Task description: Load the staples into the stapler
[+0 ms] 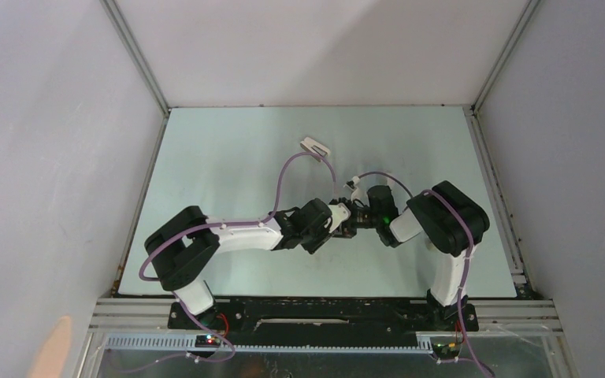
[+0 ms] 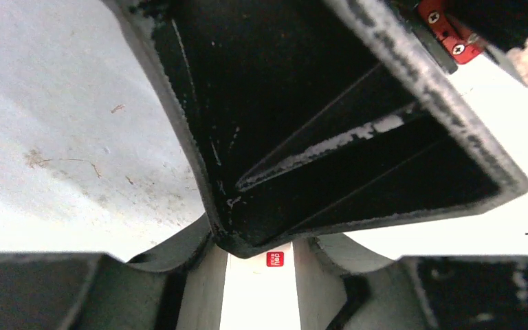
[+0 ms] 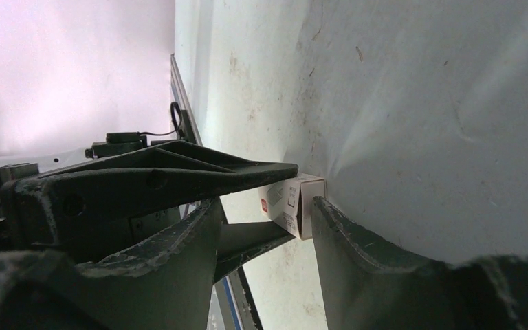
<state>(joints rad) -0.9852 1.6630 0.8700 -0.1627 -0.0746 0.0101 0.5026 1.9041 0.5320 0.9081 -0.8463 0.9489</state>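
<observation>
Mid-table, the left gripper (image 2: 261,256) pinches a small white box with a red mark (image 3: 294,205). The right gripper (image 3: 267,203), reaching in from 3 o'clock, is spread around that box, with one finger touching it. Farther off, toward 12 o'clock, a small white object (image 1: 315,146) lies on the table (image 1: 228,157). The staples cannot be made out.

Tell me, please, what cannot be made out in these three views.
Staples: none shows in any view; the small white box may hide them.
Top external: left gripper and right gripper cover that box.
Left wrist: the right gripper's finger fills most of the frame.
Far white object, top external: too small to identify.
</observation>
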